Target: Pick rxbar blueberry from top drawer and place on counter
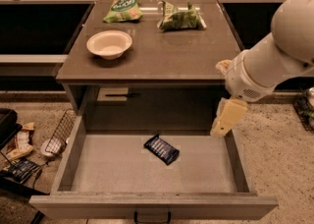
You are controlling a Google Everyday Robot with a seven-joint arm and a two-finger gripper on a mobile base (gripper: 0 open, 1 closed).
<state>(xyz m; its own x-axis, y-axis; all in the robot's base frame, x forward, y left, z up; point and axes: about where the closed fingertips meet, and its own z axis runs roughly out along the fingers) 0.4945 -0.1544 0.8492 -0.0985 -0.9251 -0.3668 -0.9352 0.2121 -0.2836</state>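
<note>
The rxbar blueberry (162,149), a small dark blue bar, lies flat and askew on the grey floor of the open top drawer (122,171), near its middle. The drawer is pulled out below the counter (167,53), with its dark handle (152,216) at the front edge. My gripper (226,117) hangs from the white arm (274,53) that comes in from the right. It is above the drawer's back right corner, to the right of the bar and apart from it.
On the counter stand a white bowl (109,44) at the left and two green snack bags (123,7) (179,17) at the back. A wire basket (61,132) and clutter (17,154) lie on the floor left of the drawer.
</note>
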